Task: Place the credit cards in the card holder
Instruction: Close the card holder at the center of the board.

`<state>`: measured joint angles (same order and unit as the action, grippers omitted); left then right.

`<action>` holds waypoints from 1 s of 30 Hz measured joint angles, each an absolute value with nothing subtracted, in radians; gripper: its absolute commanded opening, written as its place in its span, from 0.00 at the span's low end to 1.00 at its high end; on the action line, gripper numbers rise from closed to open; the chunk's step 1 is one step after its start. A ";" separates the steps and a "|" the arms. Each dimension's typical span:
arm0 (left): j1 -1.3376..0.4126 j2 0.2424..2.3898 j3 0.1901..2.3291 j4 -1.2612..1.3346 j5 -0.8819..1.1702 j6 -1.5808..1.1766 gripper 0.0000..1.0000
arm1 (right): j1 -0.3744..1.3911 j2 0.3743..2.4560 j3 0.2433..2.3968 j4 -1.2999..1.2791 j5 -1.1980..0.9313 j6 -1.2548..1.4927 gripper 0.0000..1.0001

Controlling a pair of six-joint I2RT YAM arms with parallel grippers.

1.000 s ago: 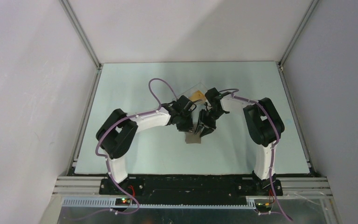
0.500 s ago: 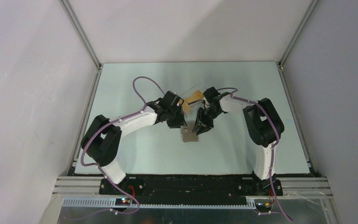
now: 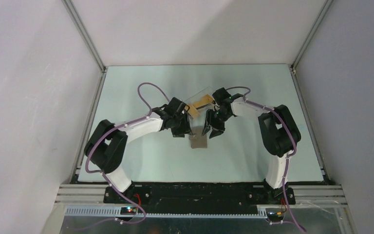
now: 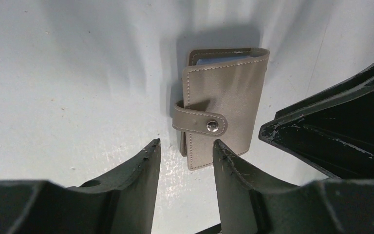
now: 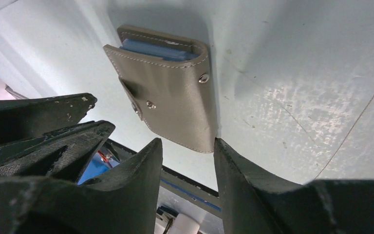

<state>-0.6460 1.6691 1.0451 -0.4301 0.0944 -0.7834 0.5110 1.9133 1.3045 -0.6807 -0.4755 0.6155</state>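
The grey-taupe card holder point(image 3: 199, 141) lies on the table, folded shut with its snap strap unfastened. It shows in the left wrist view point(image 4: 221, 105) and the right wrist view point(image 5: 170, 83), with a blue edge showing in its open end. My left gripper point(image 3: 181, 128) is open and empty just left of it point(image 4: 185, 144). My right gripper point(image 3: 209, 129) is open and empty just right of it point(image 5: 187, 141). Orange-gold credit cards point(image 3: 203, 101) lie behind the grippers in a clear box.
The clear plastic box point(image 3: 198, 96) stands tilted just behind both grippers. The right gripper's fingers point(image 4: 331, 131) show beside the holder in the left wrist view. The left gripper's fingers point(image 5: 44, 122) show in the right wrist view.
The left arm has moved slightly to the left. The right gripper has lifted back a little. The holder has shifted slightly away from the arms' bases.
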 measured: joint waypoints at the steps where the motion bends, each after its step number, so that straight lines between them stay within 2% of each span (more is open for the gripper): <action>1: -0.643 1.671 1.045 -0.430 0.099 -0.783 0.49 | 0.510 1.915 1.305 -0.682 -0.468 0.614 0.49; 12: -0.632 1.801 1.104 -0.428 0.117 -0.759 0.48 | 0.501 2.013 1.328 -0.658 -0.476 0.627 0.43; 14: -0.631 1.822 1.121 -0.428 0.117 -0.754 0.46 | 0.501 2.026 1.346 -0.653 -0.471 0.628 0.40; 18: -0.630 1.850 1.156 -0.427 0.119 -0.737 0.45 | 0.501 2.046 1.370 -0.647 -0.467 0.624 0.25; 22: -0.630 1.856 1.161 -0.423 0.123 -0.732 0.47 | 0.494 2.050 1.370 -0.653 -0.473 0.621 0.14; 30: -0.630 1.839 1.144 -0.415 0.131 -0.722 0.51 | 0.490 2.052 1.371 -0.658 -0.479 0.615 0.13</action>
